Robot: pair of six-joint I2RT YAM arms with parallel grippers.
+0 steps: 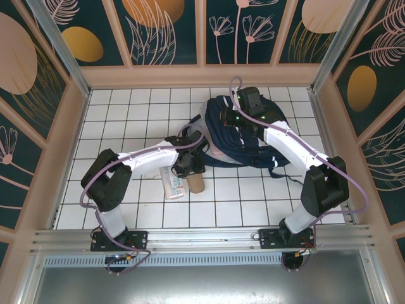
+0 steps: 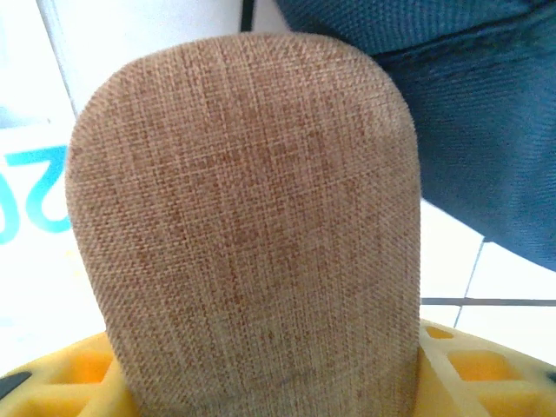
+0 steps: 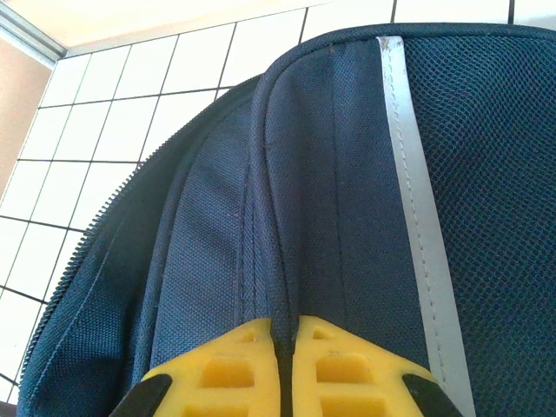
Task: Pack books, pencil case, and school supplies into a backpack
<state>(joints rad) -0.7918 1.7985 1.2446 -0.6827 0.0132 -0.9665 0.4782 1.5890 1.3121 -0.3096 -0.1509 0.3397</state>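
Note:
A brown woven pencil case (image 1: 197, 183) lies on the white tiled table just in front of the backpack (image 1: 243, 151). My left gripper (image 1: 190, 170) is down over its far end. In the left wrist view the pencil case (image 2: 243, 217) stands between the yellow fingers (image 2: 473, 378), which press on both its sides. My right gripper (image 1: 229, 117) is on the navy backpack's far top edge. In the right wrist view the right gripper (image 3: 285, 334) is shut, pinching a raised seam of the backpack (image 3: 347, 174) beside a white stripe (image 3: 417, 217). The books are hidden.
A clear packet with blue print (image 1: 172, 183) lies right beside the pencil case on its left, and its blue print (image 2: 35, 191) shows in the left wrist view. Wooden walls (image 1: 69, 126) enclose the table on three sides. Backpack fabric (image 2: 486, 130) sits close right of the left gripper.

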